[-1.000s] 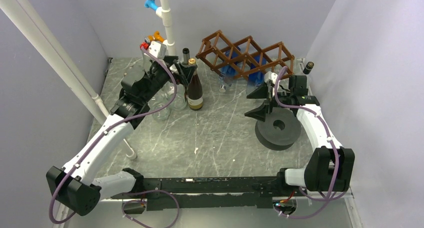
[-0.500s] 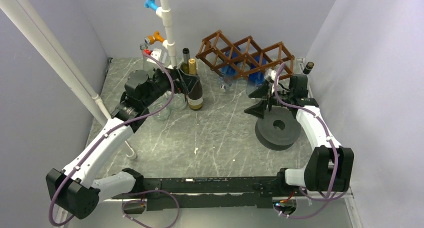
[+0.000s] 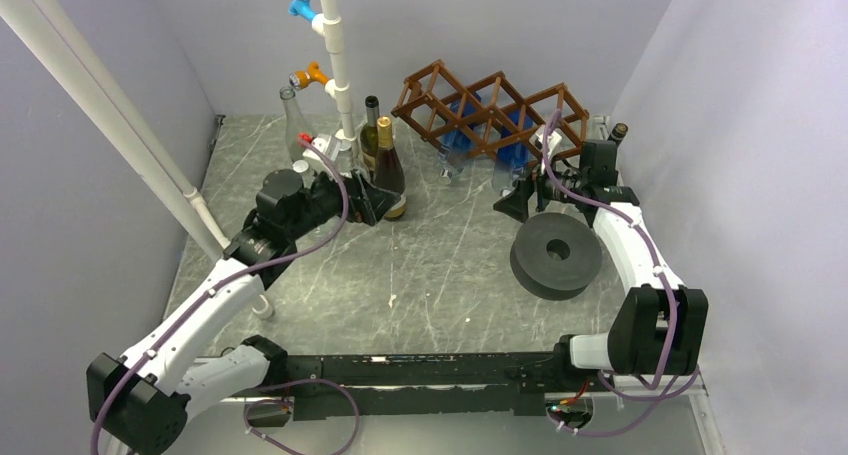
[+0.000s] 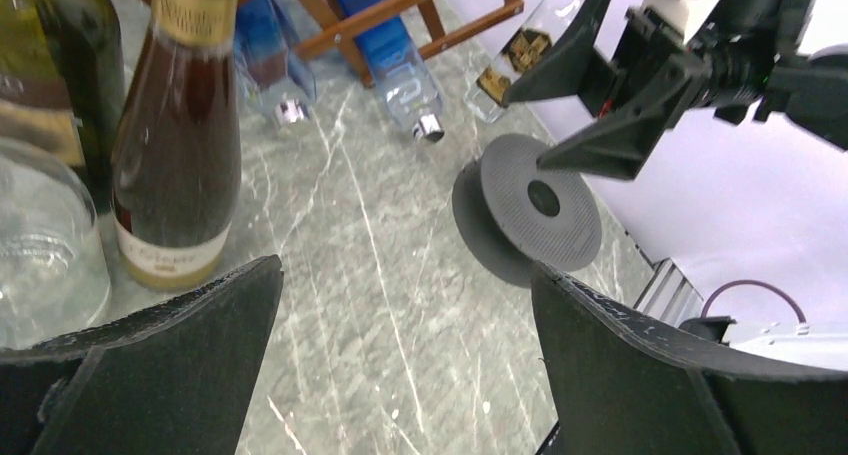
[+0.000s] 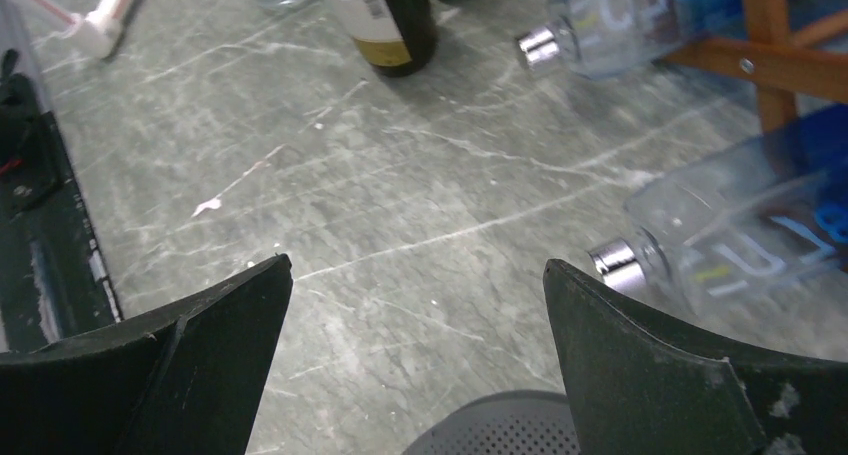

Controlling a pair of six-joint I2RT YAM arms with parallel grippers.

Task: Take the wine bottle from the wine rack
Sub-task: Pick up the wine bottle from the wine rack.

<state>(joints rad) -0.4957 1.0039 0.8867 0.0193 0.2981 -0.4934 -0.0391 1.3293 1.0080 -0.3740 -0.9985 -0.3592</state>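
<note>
The brown lattice wine rack (image 3: 492,107) stands at the back of the table, and two blue-tinted bottles (image 3: 512,147) with silver caps lie in its lower cells. A brown wine bottle (image 3: 389,172) with a gold foil top stands upright on the table left of the rack, also in the left wrist view (image 4: 176,145). My left gripper (image 3: 372,203) is open, well above the table beside that bottle, holding nothing (image 4: 405,270). My right gripper (image 3: 515,197) is open near the rack's right end. Nothing lies between its fingers (image 5: 417,263), and a capped bottle (image 5: 720,233) is just behind it.
A dark bottle (image 3: 372,123) and a clear bottle (image 3: 292,123) stand by the white pipe (image 3: 335,45) behind the wine bottle. A clear glass vessel (image 4: 40,265) is beside it. A black disc (image 3: 556,255) lies under the right arm. Another dark bottle top (image 3: 618,132) shows at the far right.
My left gripper has come down from the wine bottle's neck but stays well above the table, still open. My right gripper has turned and edged toward the rack.
</note>
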